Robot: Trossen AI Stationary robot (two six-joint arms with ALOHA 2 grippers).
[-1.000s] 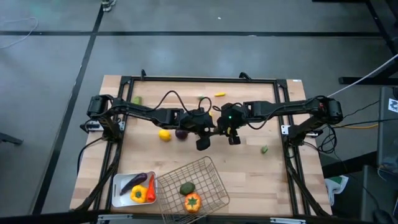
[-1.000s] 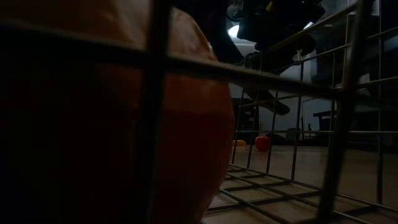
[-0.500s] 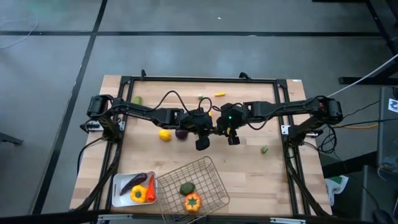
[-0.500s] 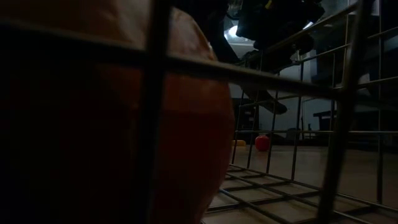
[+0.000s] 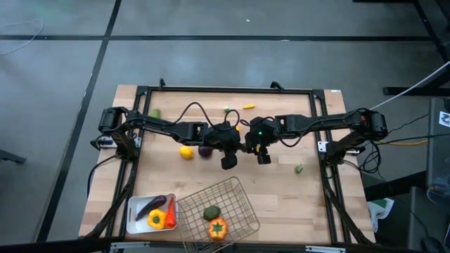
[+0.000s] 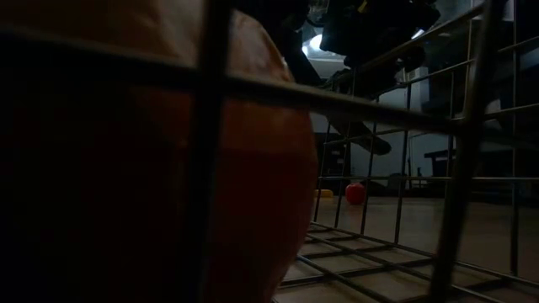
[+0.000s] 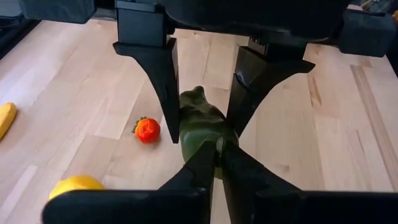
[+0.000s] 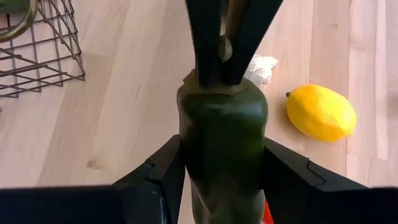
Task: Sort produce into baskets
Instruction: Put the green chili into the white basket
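A dark green pepper (image 8: 221, 121) is held above the table's middle, between both grippers. My left gripper (image 7: 215, 157) is shut on one end of it. My right gripper (image 8: 222, 171) is part open around its body. The two grippers meet tip to tip in the high view (image 5: 245, 143). A silver wire basket (image 5: 235, 197) at the near edge holds a green piece (image 5: 211, 213) and an orange pepper (image 5: 217, 228). A white tray (image 5: 133, 208) to its left holds a purple eggplant (image 5: 150, 205), a yellow pepper (image 5: 156, 219) and an orange piece. My left gripper pinches the pepper's stem end (image 8: 225, 50) between its two fingertips (image 7: 202, 163). The fingers come slanting down from the table's left and lie along the pepper. My right gripper holds the pepper's body (image 8: 219, 149) between its two fingers (image 8: 165, 165), slanting down from the table's right. The pepper is clear of the table.
A lemon (image 5: 185, 152) and a purple onion (image 5: 204, 150) lie left of the grippers, and white garlic (image 8: 260, 67) lies near the lemon. A small red piece (image 7: 147, 130) lies below them. Small green (image 5: 299, 169) and yellow (image 5: 248, 107) pieces lie farther off.
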